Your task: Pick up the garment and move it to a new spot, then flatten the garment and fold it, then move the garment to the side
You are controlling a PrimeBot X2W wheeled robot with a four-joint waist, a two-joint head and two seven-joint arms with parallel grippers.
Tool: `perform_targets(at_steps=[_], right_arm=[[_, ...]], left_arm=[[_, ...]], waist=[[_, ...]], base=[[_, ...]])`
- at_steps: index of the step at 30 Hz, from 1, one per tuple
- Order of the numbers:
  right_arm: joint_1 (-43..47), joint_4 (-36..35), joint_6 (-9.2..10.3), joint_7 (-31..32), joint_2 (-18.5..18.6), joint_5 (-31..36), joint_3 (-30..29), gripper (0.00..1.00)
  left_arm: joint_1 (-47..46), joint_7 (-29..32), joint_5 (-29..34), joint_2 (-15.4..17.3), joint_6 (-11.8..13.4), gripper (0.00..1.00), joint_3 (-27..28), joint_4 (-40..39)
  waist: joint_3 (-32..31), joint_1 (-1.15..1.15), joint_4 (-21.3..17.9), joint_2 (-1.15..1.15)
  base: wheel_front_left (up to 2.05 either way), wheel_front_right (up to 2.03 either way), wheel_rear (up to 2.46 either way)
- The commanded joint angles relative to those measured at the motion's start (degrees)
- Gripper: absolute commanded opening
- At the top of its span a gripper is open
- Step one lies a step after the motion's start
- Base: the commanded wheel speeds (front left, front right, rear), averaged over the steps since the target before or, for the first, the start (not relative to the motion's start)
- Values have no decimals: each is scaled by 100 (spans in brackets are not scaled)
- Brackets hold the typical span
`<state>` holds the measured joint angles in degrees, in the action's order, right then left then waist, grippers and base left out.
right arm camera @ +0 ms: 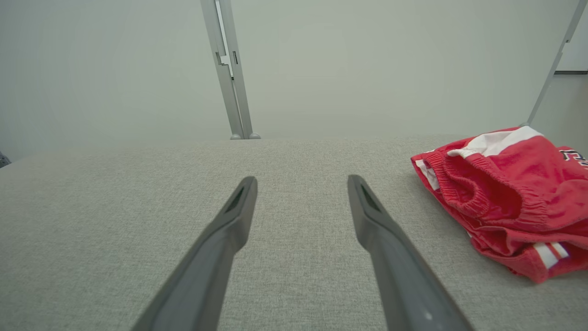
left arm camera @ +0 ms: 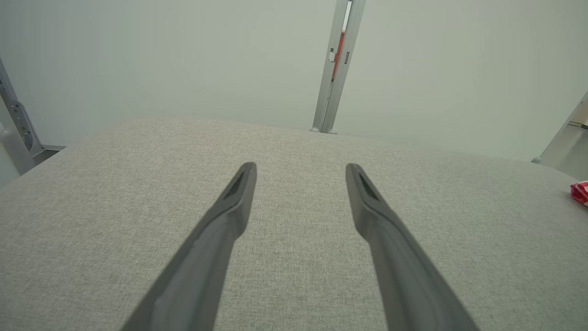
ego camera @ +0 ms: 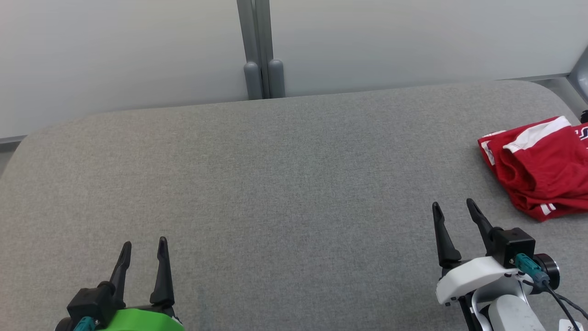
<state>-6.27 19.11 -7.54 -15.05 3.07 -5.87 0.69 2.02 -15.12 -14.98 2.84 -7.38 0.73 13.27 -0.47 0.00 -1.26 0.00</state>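
Left gripper, near left, and right gripper, near right: both stand with fingers spread wide and nothing between them, poised over bare cloth. The left wrist view looks between its own gripper fingers across the grey surface and catches the garment as a red sliver at the far right edge. The right wrist view, past its gripper, brings the garment close enough to show a gathered elastic waistband.

Garment: red, with a white band and short white stripes at the hem, lying bunched at the right end of the surface, to the right of and beyond the right gripper and apart from it; its right part runs off the head view's edge.

Surface: grey woven fabric with rounded far corners. Behind it stand pale wall panels joined by a grey metal post.
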Motion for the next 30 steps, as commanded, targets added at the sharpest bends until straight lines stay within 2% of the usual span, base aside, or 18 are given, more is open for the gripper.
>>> perform_targets(at_steps=[1, 2, 9, 30], right_arm=[[-64, -26, 11, -14, 13, 3, 6, 100], [0, -7, 0, 0, -1, 0, 3, 0], [233, 297, -1, 45, -59, -96, -15, 0], [161, 62, 1, 611, -45, -2397, -206, 0]], left_arm=[[-36, 2, -52, 14, -15, 100, 1, 1], [0, 0, -19, 0, 0, 0, -10, 0], [93, 19, -95, -39, 0, 0, -63, 290], [-171, 573, -2174, -1, -3, 0, 85, 220]], waist=[[3, 0, 5, 0], [4, 0, 6, 0], [6, 0, 10, 0], [16, 0, 29, 0]], base=[[0, 0, 0], [0, 0, 0], [0, 0, 0], [0, 0, 0]])
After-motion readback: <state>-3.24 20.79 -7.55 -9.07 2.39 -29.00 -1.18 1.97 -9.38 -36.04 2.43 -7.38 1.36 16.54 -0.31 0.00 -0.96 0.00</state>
